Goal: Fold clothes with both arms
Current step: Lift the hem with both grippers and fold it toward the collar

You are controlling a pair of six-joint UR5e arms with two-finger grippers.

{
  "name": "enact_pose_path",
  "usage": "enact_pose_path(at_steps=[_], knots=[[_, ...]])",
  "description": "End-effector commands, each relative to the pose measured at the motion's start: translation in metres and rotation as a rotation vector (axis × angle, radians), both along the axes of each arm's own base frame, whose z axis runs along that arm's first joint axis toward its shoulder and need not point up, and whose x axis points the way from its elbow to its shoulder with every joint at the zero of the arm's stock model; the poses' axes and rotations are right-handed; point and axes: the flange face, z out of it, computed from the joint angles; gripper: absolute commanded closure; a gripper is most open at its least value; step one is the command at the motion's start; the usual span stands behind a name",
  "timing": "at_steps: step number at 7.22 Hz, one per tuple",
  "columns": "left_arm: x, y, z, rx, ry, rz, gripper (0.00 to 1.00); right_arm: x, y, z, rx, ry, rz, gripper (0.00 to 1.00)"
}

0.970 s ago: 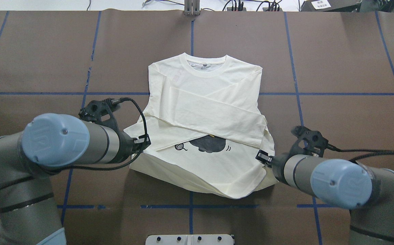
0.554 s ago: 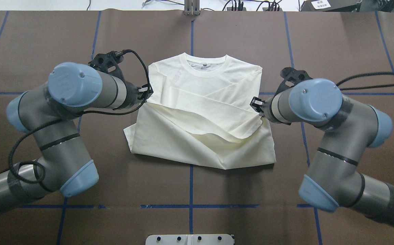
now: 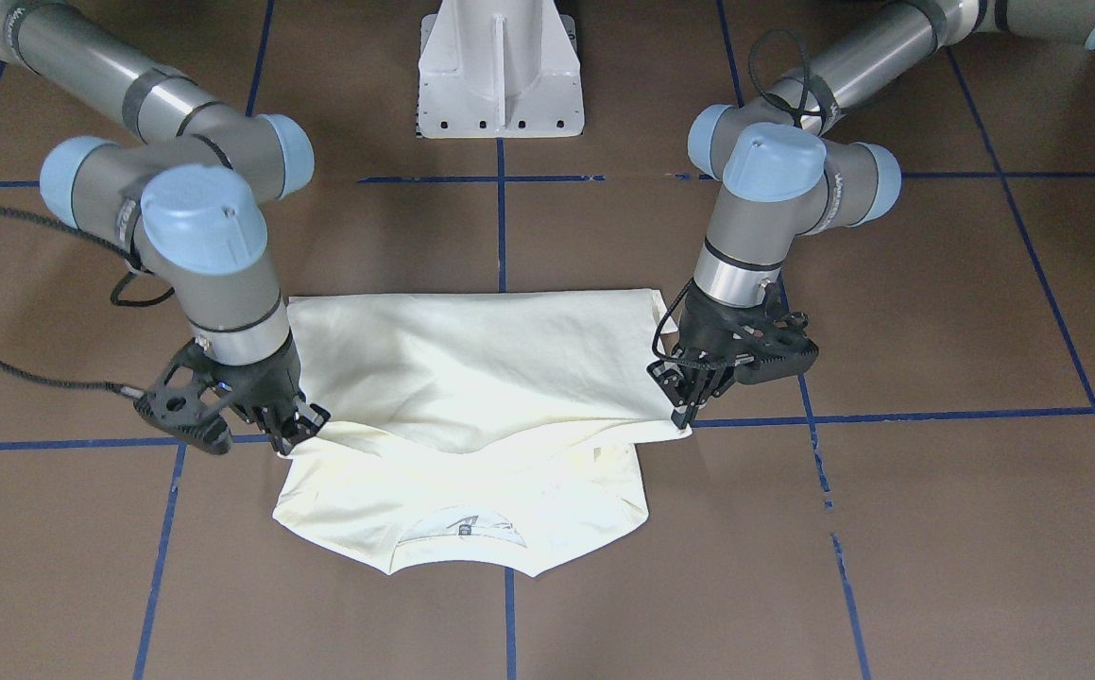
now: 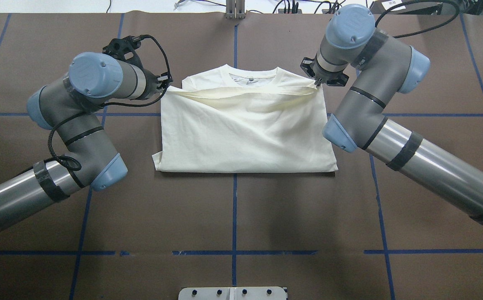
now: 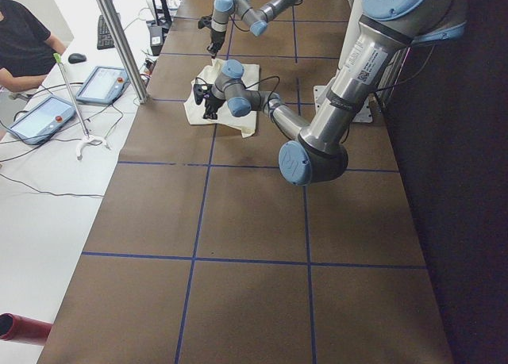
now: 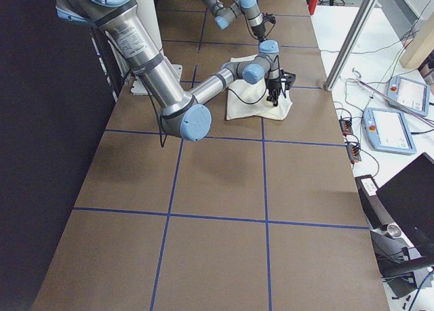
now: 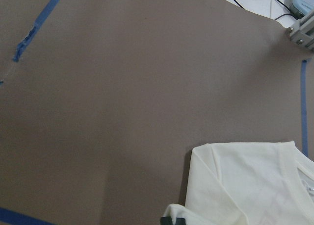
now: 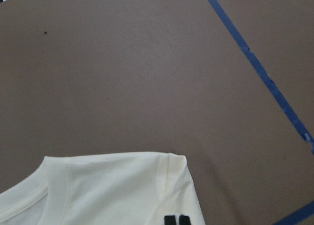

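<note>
The clothes, one cream-white long-sleeved shirt (image 4: 245,133), lie doubled over on the brown table (image 4: 233,208). The lifted hem edge hangs just short of the collar (image 4: 251,77). My left gripper (image 4: 167,85) is shut on the hem's left corner and my right gripper (image 4: 317,81) is shut on the right corner. In the front-facing view the shirt (image 3: 471,368) sags between the left gripper (image 3: 684,411) and the right gripper (image 3: 297,434). Each wrist view shows a shirt shoulder (image 7: 235,186) (image 8: 113,190) below dark fingertips. The print is hidden.
The white pedestal base (image 3: 500,66) stands at the robot's side of the table. Blue tape lines (image 4: 234,225) grid the brown surface. A metal post (image 4: 235,10) rises at the far edge. Tablets lie on a side desk.
Both grippers have carried the hem from the near side up and away to the collar. The shirt has folded in half and the cat print is covered.
</note>
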Motion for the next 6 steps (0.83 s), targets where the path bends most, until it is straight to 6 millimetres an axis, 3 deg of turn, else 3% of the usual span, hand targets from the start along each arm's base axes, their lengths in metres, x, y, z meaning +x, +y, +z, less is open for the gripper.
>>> enact_pose_path(at_steps=[1, 2, 5, 6], knots=[[0.014, -0.015, 0.003, -0.004, -0.013, -0.01, 1.0, -0.009, -0.023, 0.025, 0.0, 0.017, -0.004, 1.0], [0.019, -0.02, 0.009, 0.002, -0.007, -0.011, 1.0, -0.009, -0.024, 0.029, 0.004, 0.026, -0.011, 1.0], [0.027, -0.028, 0.033, 0.0, -0.018, -0.02, 1.0, -0.01, -0.016, 0.066, -0.014, 0.056, -0.013, 1.0], [0.027, -0.029, 0.036, -0.003, -0.022, -0.027, 0.95, -0.011, -0.016, 0.062, 0.008, 0.032, -0.011, 0.94]])
